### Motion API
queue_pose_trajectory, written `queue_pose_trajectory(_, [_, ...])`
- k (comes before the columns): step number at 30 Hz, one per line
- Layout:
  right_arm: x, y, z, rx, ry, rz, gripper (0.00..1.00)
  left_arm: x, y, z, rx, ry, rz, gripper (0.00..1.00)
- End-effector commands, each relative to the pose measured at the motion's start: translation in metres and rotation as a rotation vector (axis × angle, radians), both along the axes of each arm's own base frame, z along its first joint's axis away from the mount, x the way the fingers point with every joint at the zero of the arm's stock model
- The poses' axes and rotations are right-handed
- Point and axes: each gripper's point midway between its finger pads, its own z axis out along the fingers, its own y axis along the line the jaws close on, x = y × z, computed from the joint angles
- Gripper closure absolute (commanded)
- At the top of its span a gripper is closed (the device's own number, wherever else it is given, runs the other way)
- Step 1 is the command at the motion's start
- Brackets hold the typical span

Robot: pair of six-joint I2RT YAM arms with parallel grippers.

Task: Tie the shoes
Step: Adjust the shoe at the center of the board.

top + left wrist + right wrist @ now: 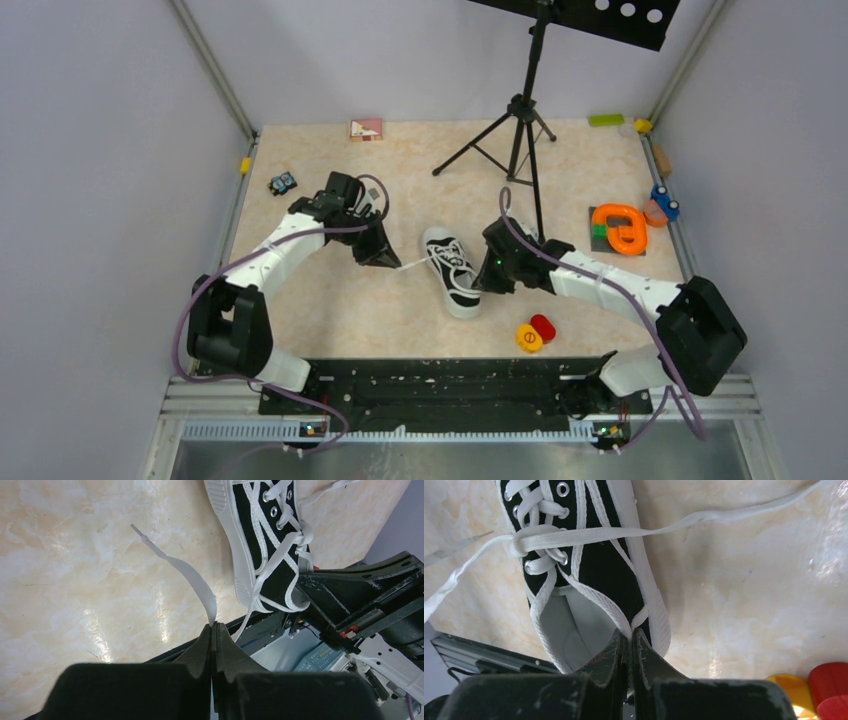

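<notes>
Sneaker (452, 270) lies mid-table, toe far. Left gripper (385, 258) is clamped on a lace (410, 265) stretched leftward; right gripper (487, 280) is pinched shut on the heel rim. Judged step: tightening the first crossing. Next: right gripper takes the other lace end and pulls it rightward.

desk (75, 580): beige stone-pattern top, smooth, semi-gloss; light glints on it in both wrist views.
sneaker (599, 565): black woven cloth upper, matt; pale cloth lining.
laces (574, 536): flat white woven cloth, matt.
eyelets (563, 488): bright metal, shiny.
sole rim (651, 595): white, rubber-like, smooth, satin; ribbed patch at one end.
left jaws: black, matt, smooth.
right jaws: same black, scuffed with pale scratches.
arm shells (270, 250): white plastic, slight gloss.
red disc (543, 326), yellow disc (529, 338): glossy plastic.
front rail (440, 430): bare metal, brushed look.
tripod (520, 130): black, metal-looking, matt.
</notes>
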Motion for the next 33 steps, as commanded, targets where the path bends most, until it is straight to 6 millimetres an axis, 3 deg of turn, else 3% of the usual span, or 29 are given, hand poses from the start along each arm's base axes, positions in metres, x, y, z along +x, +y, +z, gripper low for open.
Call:
queue_pose_trajectory(1, [0.009,0.028,0.040,0.123,-0.046,-0.091,0.97,0.008,-0.002,0.013,-0.003,-0.051,-0.020,1.00])
queue_pose_trajectory(4, [0.005,0.033,0.041,0.105,-0.049,-0.077,0.63,0.008,-0.002,0.011,0.006,-0.046,-0.028,1.00])
queue_pose_trajectory(7, [0.010,0.012,0.043,-0.001,-0.081,-0.118,0.42,0.010,0.000,0.011,0.019,-0.045,-0.029,1.00])
queue_pose_trajectory(9, [0.019,-0.012,0.052,-0.080,-0.140,-0.170,0.37,0.011,0.001,0.012,0.023,-0.049,-0.030,1.00])
queue_pose_trajectory(12, [0.030,-0.048,0.064,-0.140,-0.205,-0.266,0.35,0.012,0.000,0.014,0.022,-0.058,-0.032,1.00])
queue_pose_trajectory(18, [0.047,-0.132,0.033,-0.201,-0.129,-0.559,0.35,0.013,0.000,0.014,0.020,-0.066,-0.035,1.00])
queue_pose_trajectory(20, [0.053,-0.147,0.023,-0.223,-0.111,-0.637,0.36,0.013,-0.001,0.014,0.015,-0.063,-0.036,1.00])
queue_pose_trajectory(28, [0.085,-0.155,-0.019,-0.359,-0.023,-0.719,0.37,0.010,-0.001,0.011,0.012,-0.058,-0.045,1.00])
queue_pose_trajectory(33, [0.092,-0.144,-0.046,-0.351,0.039,-0.737,0.40,0.009,-0.002,0.012,0.002,-0.059,-0.046,1.00])
